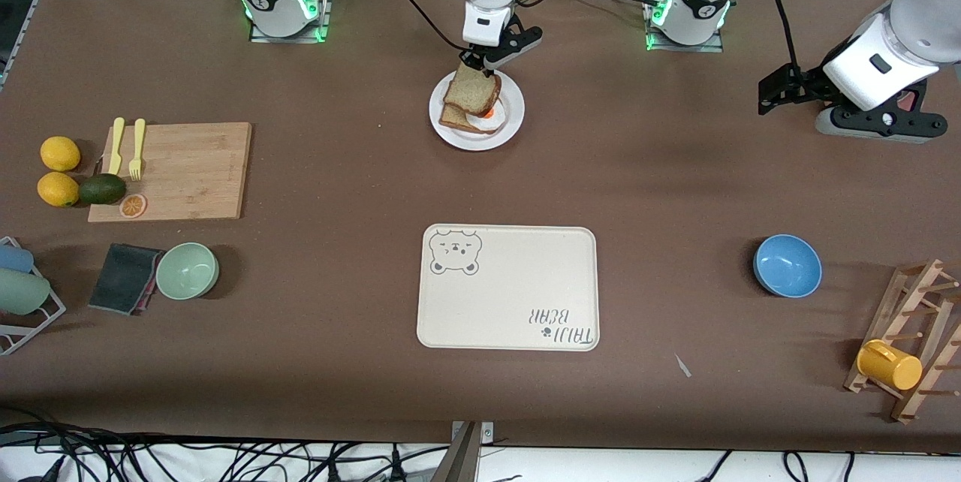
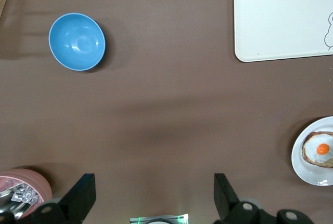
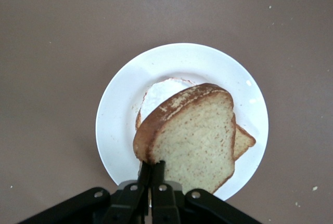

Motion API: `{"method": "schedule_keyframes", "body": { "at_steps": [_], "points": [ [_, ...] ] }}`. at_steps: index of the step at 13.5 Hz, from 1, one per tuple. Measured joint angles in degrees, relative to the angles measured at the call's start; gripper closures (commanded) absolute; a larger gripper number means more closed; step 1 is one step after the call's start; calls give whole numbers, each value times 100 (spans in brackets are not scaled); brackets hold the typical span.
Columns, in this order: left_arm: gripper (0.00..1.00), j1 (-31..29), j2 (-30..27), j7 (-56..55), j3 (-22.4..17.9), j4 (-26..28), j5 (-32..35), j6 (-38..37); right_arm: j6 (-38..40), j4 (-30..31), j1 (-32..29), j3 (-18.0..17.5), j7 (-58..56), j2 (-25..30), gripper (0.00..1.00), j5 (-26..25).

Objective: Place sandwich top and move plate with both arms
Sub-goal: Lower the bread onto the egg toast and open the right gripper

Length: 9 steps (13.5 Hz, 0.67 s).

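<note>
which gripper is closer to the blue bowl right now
Left. The left gripper hangs open over bare table at the left arm's end, the same end as the blue bowl. The right gripper is over the plate, holding the sandwich top.

Table clutter around the work area

A cream bear tray (image 1: 508, 287) lies nearest the front camera at mid-table. Toward the right arm's end sit a wooden cutting board (image 1: 184, 170) bearing two yellow utensils (image 1: 127, 146), two lemons (image 1: 59, 170), an avocado (image 1: 102, 188), a green bowl (image 1: 187, 270) and a dark cloth (image 1: 124, 278). Toward the left arm's end: a blue bowl (image 1: 787, 265) and a wooden rack (image 1: 912, 339) holding a yellow cup (image 1: 889, 365).
</note>
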<state>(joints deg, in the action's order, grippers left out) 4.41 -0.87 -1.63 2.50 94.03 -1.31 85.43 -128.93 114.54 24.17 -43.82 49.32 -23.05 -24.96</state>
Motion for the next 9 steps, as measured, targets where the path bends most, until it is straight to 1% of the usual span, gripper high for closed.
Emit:
{"method": "schedule_keyframes", "body": {
  "at_steps": [1, 3, 6, 7, 8, 9],
  "points": [
    [0, 7, 0, 0, 0, 0, 0, 0, -16, -2, 6, 37, 76, -57, 57, -3],
    [0, 19, 0, 0, 0, 0, 0, -1, -114, -21, 5, 165, 139, -148, 41, -3],
    [0, 25, 2, 0, 0, 0, 0, 0, -158, -82, 5, 280, 164, -164, 30, 27],
    [0, 26, 2, 0, 0, 0, 0, 0, -158, -115, 6, 290, 186, -146, 25, 87],
    [0, 26, 3, 0, 0, 0, 0, 0, -158, -146, 6, 313, 192, -106, 23, 203],
    [0, 26, 4, 0, 0, 0, 0, 0, -158, -172, 5, 351, 192, -38, 17, 325]
  ]
}}
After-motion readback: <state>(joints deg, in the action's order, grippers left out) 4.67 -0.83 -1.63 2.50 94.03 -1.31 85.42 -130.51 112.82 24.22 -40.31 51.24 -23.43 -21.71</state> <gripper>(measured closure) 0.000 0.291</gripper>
